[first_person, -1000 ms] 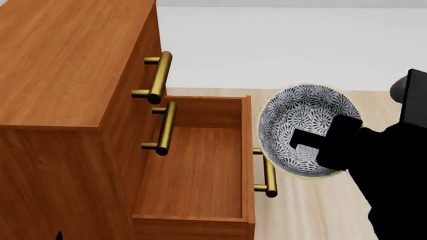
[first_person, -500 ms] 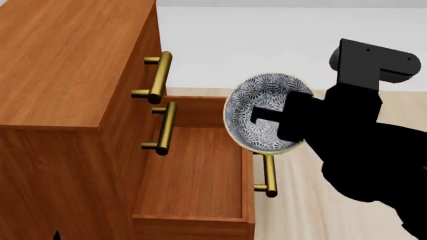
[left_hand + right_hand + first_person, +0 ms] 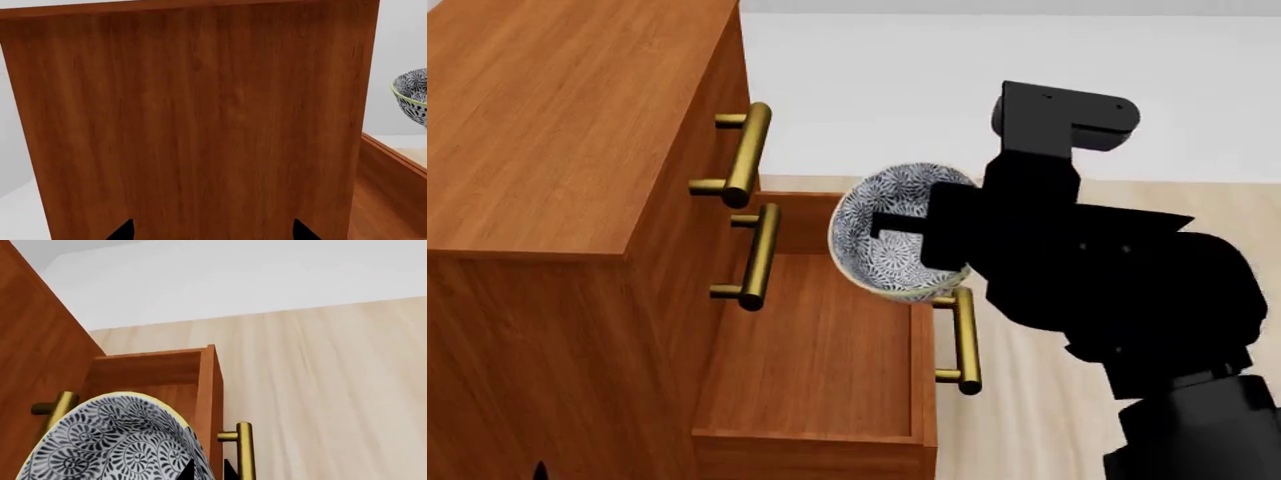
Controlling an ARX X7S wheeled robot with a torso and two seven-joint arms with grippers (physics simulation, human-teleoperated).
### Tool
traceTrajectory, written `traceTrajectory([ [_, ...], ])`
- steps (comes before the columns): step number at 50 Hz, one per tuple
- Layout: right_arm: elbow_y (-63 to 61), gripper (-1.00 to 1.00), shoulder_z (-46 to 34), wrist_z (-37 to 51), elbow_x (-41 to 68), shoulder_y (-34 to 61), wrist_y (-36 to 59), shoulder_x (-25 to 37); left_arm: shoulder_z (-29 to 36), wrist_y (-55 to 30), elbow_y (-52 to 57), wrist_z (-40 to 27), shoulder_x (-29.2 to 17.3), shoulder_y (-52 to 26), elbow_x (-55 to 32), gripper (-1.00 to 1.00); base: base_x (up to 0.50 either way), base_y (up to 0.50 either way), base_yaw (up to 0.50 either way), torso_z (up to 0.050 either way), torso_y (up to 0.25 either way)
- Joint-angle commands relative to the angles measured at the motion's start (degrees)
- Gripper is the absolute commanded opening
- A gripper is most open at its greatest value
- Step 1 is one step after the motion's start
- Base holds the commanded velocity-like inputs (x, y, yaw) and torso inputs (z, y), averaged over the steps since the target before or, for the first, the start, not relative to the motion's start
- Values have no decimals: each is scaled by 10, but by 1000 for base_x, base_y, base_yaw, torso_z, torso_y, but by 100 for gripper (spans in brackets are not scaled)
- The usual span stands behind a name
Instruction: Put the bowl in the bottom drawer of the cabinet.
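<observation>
Moved: since a second ago we see the right gripper carry the bowl leftward, from beside the drawer front to over its far right corner.
Right gripper: clamped on the bowl's rim, one black finger across the patterned inside; in the right wrist view only its dark tips show under the bowl.
Bowl position: held tilted in the air, mouth toward the cabinet, above the bottom drawer.
Open room: we see the drawer pulled out, its wooden floor bare below the bowl; the two upper handles jut just left of the bowl.
Edges: the drawer's front wall and brass handle lie directly under the gripper.
Hidden: the black right arm covers the bowl's right side.
Left gripper: two dark tips at the picture edge, facing the cabinet's side panel; we cannot tell its opening.
Materials: reddish-brown grained wood, brass bars, blue-grey floral ceramic with a pale yellow rim, light plank floor.
</observation>
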Motion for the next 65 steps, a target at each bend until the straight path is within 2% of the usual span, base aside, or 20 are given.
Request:
traceTrajectory([
  [1,106,-100,-33,-66,-51,43,-35,-48,0,1,-2,-1,-1,-1,-1,100,0,0,0,0,0],
  [15,220,-100,-69,-126,-91,67,-79,-105,-1,5,-4,-3,-3,1,-4,100,0,0,0,0,0],
  [22,327,-100,-89,-181,-120,95,-119,-152,-2,7,-4,-3,-4,1,-5,100,0,0,0,0,1],
  [33,334,-100,-40,-196,-173,85,-116,-164,-4,8,0,-5,-7,3,-9,100,0,0,0,0,0],
  [40,335,-100,-43,-196,-172,81,-115,-165,-5,6,1,-6,-8,3,-12,100,0,0,0,0,0],
  [51,335,-100,-110,-190,-101,75,-124,-165,-8,6,1,-7,-10,2,-18,100,0,0,0,0,0],
  [65,335,-100,-236,-183,25,71,-145,-165,-9,9,-5,-9,-10,1,-20,100,0,0,0,0,1],
])
